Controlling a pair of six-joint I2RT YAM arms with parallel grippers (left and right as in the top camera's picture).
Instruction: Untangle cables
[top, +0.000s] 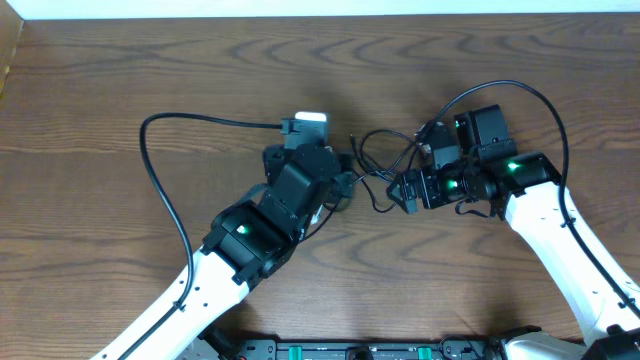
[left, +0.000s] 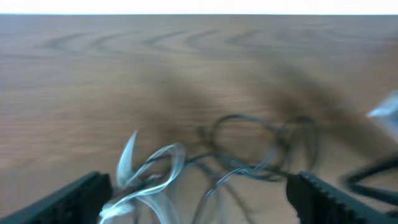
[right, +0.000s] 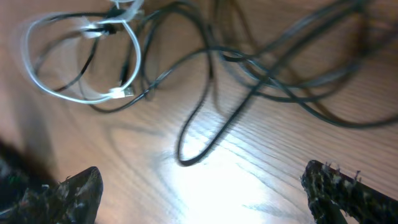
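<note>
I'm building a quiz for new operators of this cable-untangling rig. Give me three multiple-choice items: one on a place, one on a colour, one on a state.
1. Where does the tangle of cables lie? A) at the table's left edge B) between the two grippers C) in a box
2. What colour is the one pale cable? A) yellow B) pink C) white
3. How is the right gripper? A) open, holding nothing B) shut on a cable C) shut, empty
Key: 1 B, it lies between the left gripper and the right one; 2 C, a white loop among black ones; 3 A, fingers wide apart over bare table.
</note>
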